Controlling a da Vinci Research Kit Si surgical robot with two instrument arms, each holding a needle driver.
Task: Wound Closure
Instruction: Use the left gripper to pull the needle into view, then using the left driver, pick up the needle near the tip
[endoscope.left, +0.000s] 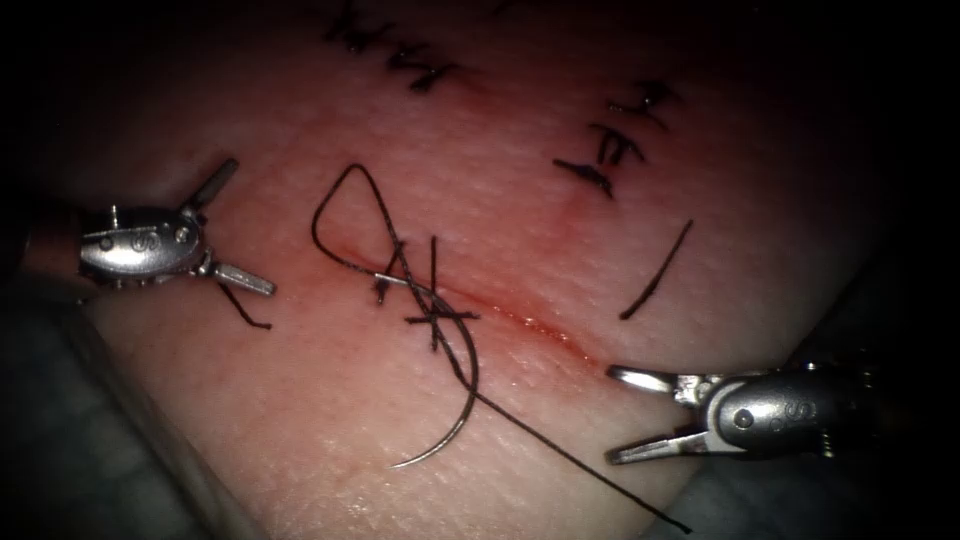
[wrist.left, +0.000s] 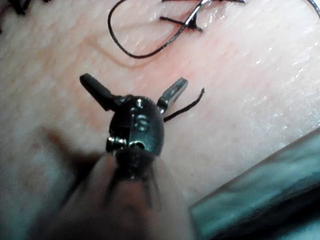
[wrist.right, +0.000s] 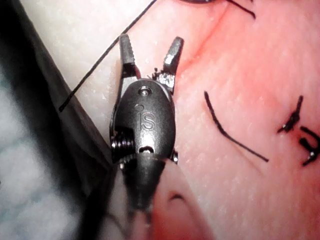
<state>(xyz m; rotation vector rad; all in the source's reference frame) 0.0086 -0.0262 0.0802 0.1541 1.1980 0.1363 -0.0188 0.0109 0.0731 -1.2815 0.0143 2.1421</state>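
Observation:
The tissue (endoscope.left: 300, 400) has a reddened cut (endoscope.left: 540, 325) running from the left down to the right. A knotted stitch (endoscope.left: 435, 316) sits on the cut. The curved needle (endoscope.left: 470, 395) lies loose on the tissue and crosses the cut by the knot, its tip (endoscope.left: 400, 464) toward the front. Whether any of it is in the tissue I cannot tell. Thread makes a loop (endoscope.left: 325, 205) left of the knot, and a long strand (endoscope.left: 590, 470) trails to the front right. My left tool (endoscope.left: 251, 227) is open and holds nothing. The right tool (endoscope.left: 612, 415) is also open and holds nothing.
Finished stitches (endoscope.left: 610, 150) and others (endoscope.left: 425, 70) lie at the back. A cut end of thread (endoscope.left: 655, 270) lies right of the cut, and a short piece (endoscope.left: 245, 308) lies by the left tool's lower jaw. Dark cloth (endoscope.left: 60, 430) borders the tissue.

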